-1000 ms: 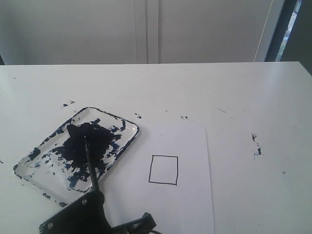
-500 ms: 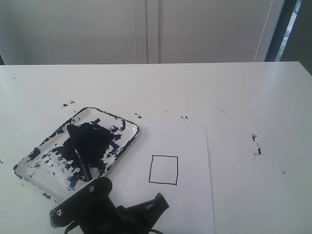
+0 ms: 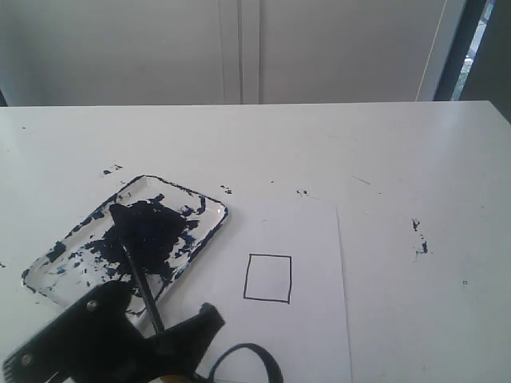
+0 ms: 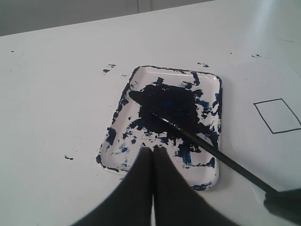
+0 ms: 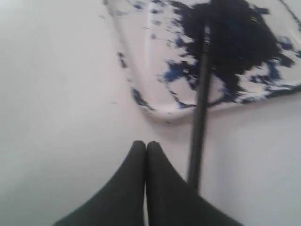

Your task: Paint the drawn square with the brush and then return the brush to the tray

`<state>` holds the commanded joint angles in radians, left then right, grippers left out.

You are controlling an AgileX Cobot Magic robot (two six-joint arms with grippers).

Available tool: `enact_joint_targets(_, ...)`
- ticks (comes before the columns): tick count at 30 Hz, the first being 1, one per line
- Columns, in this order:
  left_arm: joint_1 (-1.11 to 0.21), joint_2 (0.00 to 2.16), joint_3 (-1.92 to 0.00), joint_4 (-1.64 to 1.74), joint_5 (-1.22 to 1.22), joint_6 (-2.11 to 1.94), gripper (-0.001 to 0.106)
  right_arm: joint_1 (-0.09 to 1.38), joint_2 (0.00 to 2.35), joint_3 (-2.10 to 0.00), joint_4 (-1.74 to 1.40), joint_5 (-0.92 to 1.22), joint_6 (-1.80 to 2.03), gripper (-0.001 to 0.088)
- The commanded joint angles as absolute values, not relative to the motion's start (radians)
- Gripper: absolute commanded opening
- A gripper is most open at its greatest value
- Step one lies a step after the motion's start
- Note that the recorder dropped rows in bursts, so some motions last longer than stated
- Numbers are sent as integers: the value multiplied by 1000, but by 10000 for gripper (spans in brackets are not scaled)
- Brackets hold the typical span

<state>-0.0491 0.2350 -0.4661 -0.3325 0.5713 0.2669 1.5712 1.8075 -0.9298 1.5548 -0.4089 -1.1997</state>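
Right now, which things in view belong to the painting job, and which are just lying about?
Job: the brush; the tray; the drawn square; the paper sheet it is drawn on.
Lying about: paint specks scattered on the table.

I see a white tray (image 3: 206, 217) smeared dark blue-black, black-handled brush (image 3: 140, 283), thin black-outlined square (image 3: 267, 278) with white inside, white paper (image 3: 311, 239), white desk (image 3: 359, 152) flecked with dark specks

Tray (image 3: 142, 187) sits on table (image 3: 359, 152) just ahead of right gripper (image 5: 146, 147). Brush (image 3: 140, 283) runs alongside gripper, tip in tray, handle out over nr rim. Drawn square (image 3: 267, 278), on paper sheet (image 3: 311, 239), lies to gripper's right, beside tray.
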Motion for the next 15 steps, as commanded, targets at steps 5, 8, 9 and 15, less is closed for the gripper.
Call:
enact_joint_targets(5,-49,235,-466,-333,575,267,0,1553,1870,-932,1652,-436,-1200,0)
enact_joint_targets(8,-49,235,-466,-333,575,267,0,1543,1885,-932,1689,-430,-1200,0)
enact_joint_targets(9,-49,235,-466,-333,575,267,0,1543,1885,-932,1694,-431,-1200,0)
enact_joint_targets(15,-49,235,-466,-333,575,267,0,1535,1887,-932,1744,-460,-1211,0)
